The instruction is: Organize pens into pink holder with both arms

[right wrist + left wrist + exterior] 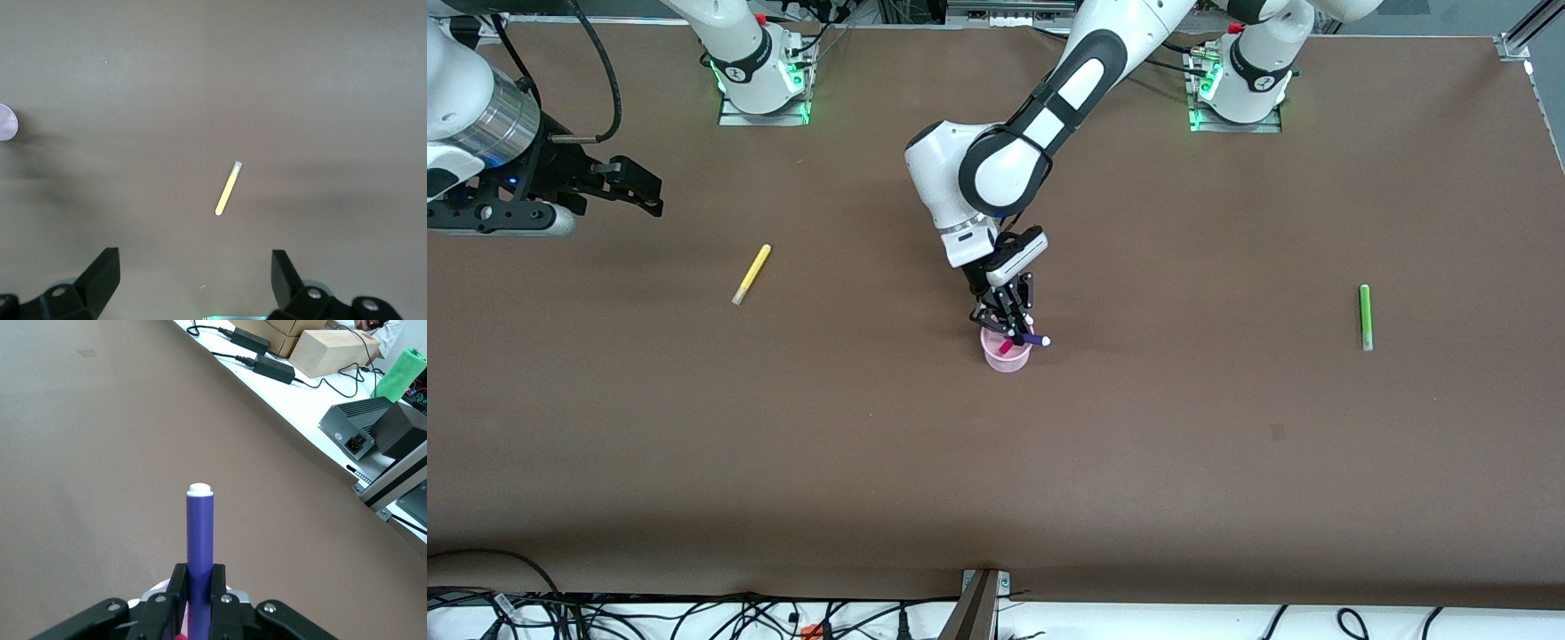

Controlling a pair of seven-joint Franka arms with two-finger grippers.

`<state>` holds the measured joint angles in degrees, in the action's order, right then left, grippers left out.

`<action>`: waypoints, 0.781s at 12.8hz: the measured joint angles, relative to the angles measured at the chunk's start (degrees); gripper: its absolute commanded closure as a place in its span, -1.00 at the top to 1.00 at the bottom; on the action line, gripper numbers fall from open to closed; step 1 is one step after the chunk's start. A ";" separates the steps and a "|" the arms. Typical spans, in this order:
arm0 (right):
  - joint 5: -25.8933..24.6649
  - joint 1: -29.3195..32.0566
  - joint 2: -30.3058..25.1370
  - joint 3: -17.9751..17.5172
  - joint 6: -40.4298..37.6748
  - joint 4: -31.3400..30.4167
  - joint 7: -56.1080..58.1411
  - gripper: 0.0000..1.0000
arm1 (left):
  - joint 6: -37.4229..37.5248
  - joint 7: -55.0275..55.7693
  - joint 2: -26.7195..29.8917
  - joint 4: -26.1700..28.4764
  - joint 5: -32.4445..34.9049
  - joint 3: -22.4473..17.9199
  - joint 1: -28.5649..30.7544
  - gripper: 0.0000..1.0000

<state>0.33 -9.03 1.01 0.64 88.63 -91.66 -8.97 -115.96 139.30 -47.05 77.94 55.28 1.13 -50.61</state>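
Observation:
The pink holder (1006,352) stands at mid table with the magenta pen (1006,348) inside it. My left gripper (1009,322) is shut on the purple pen (1034,339) right over the holder; the pen lies level, its pale tip past the rim toward the left arm's end. In the left wrist view the purple pen (199,540) sticks out between the shut fingers (175,590). The yellow pen (751,274) lies toward the right arm's end; it also shows in the right wrist view (227,189). The green pen (1365,316) lies toward the left arm's end. My right gripper (630,184) is open and empty, high over the table's end.
Cables and a metal post (976,604) run along the table's near edge. Boxes and power supplies (353,433) sit off the table in the left wrist view. The arm bases (760,76) stand at the table's top edge.

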 measured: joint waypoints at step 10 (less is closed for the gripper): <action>0.00 0.00 0.83 0.06 0.18 1.98 0.03 1.00 | 0.36 -0.34 0.17 -4.45 -0.33 -2.33 0.91 0.74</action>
<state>0.34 -9.04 1.84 0.70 88.81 -89.67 -8.94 -115.60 138.95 -46.87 73.49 54.96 -1.21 -49.70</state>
